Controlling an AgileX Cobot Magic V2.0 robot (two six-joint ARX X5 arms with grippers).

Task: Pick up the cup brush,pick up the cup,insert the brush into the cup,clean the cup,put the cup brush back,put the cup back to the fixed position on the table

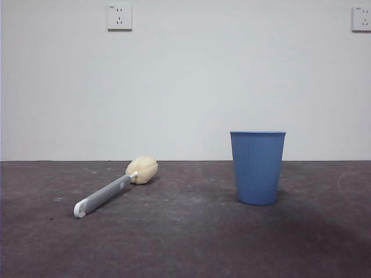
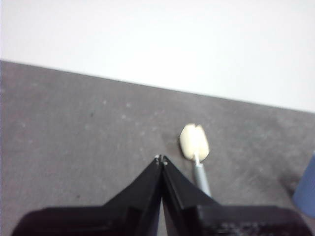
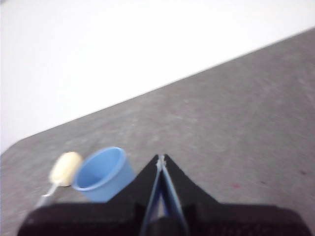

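The cup brush (image 1: 110, 190) lies flat on the dark grey table (image 1: 185, 243) at the left, its cream sponge head (image 1: 142, 169) toward the back and its white-tipped grey handle toward the front. The blue ribbed cup (image 1: 258, 167) stands upright at the right. Neither arm shows in the front view. My left gripper (image 2: 161, 158) is shut and empty, above the table, with the brush (image 2: 195, 147) just beyond and beside its tip. My right gripper (image 3: 161, 157) is shut and empty, with the cup (image 3: 103, 173) and the brush head (image 3: 65, 168) off to one side of it.
A plain white wall runs behind the table's back edge, with two sockets, one at upper left (image 1: 119, 17) and one at upper right (image 1: 362, 18). An edge of the blue cup (image 2: 306, 191) shows at the side of the left wrist view.
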